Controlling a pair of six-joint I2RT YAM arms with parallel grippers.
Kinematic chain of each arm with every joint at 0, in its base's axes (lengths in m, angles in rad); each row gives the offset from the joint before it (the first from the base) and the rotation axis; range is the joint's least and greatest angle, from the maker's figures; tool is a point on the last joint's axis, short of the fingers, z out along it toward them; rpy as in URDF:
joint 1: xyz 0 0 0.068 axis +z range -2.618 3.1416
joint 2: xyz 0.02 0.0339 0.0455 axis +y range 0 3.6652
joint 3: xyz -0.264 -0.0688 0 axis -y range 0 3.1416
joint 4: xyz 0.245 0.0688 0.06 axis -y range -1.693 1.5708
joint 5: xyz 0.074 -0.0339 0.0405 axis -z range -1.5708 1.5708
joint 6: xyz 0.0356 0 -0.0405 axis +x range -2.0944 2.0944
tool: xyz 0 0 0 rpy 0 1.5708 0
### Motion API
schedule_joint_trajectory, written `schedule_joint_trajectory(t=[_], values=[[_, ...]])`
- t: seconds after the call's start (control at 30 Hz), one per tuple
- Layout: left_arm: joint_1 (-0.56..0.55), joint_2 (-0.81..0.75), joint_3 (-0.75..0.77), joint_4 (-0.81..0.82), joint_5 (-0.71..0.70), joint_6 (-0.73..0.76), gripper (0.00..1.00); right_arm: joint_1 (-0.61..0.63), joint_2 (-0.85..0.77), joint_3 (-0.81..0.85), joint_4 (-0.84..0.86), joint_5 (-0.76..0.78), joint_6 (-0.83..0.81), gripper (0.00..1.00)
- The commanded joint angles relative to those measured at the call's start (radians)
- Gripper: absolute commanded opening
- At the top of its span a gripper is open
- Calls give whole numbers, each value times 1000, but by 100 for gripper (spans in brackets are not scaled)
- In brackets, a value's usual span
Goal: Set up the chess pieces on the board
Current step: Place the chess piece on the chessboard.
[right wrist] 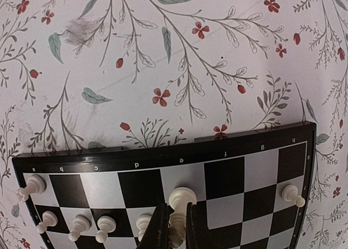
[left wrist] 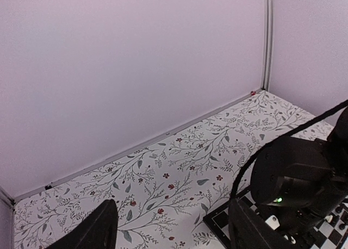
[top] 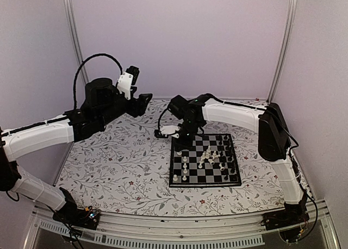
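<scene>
The board (top: 191,181) lies right of the table's centre, its left edge lettered in the right wrist view (right wrist: 163,163). My right gripper (right wrist: 176,221) is shut on a white chess piece (right wrist: 182,198), held over the board's edge row; from above this gripper (top: 181,141) sits at the board's far left corner. More white pieces (right wrist: 80,224) stand in a row to its left, and one pawn (right wrist: 291,194) stands to the right. Other pieces (top: 210,157) lie jumbled mid-board. My left gripper (top: 145,102) hangs open and high, left of the board, with nothing between its fingers (left wrist: 92,230).
Black pieces (top: 231,161) stand along the board's right side. The floral table (top: 119,173) is walled in by pale panels at the back and sides. In the left wrist view the right arm's black wrist (left wrist: 304,184) looms over the board's corner (left wrist: 222,222).
</scene>
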Motion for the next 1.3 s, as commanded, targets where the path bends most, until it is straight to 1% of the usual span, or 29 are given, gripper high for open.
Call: schedule_joint_trajectory(t=[0.0, 0.6, 1.27], values=[[11, -5, 32, 1, 6, 0, 71, 9, -12, 36, -23, -26, 10, 11], [11, -2, 33, 0, 13, 0, 71, 10, -18, 37, -46, -93, 13, 12], [11, 3, 35, -4, 18, 2, 71, 20, 27, 37, -63, -107, 7, 14]])
